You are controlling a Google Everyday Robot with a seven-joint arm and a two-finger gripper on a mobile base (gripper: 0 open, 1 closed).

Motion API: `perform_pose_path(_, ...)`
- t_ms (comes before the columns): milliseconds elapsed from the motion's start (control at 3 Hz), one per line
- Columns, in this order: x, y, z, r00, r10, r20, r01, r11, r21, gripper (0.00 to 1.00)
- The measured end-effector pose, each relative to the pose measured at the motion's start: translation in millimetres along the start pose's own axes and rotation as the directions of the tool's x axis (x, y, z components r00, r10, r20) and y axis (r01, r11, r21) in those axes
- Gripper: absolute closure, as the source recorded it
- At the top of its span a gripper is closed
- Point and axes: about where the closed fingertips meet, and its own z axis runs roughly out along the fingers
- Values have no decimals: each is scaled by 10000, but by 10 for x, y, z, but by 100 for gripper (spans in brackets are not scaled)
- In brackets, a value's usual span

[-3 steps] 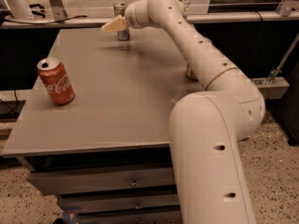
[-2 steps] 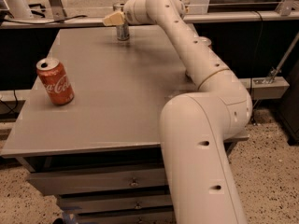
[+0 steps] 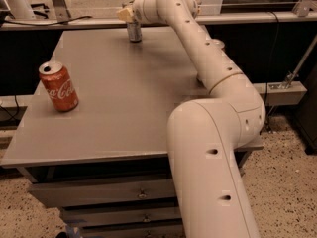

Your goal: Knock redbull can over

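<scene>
The redbull can [image 3: 134, 31] is a slim silver-grey can standing upright at the far edge of the grey table [image 3: 114, 93]. Its top is hidden behind my gripper [image 3: 126, 14], which reaches across the table on the long white arm [image 3: 198, 48] and sits at the can's upper part, touching or nearly touching it. The gripper's yellowish fingertips point left.
A red Coca-Cola can [image 3: 59, 86] stands upright near the table's left front. Another can [image 3: 217, 45] is mostly hidden behind the arm at the right. The table has drawers below [image 3: 109, 195]. A railing runs behind the far edge.
The arm has swung a little left and further out, bringing the gripper over the top of the redbull can. The can still stands upright.
</scene>
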Motion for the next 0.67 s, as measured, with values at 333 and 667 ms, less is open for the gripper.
perform_pose_path(333, -71, 101, -184, 9999, -140, -44, 138, 9991, -403, 87)
perform_pose_path(667, -244, 379, -475, 9971, -755, 39, 753, 9874, -1388, 100)
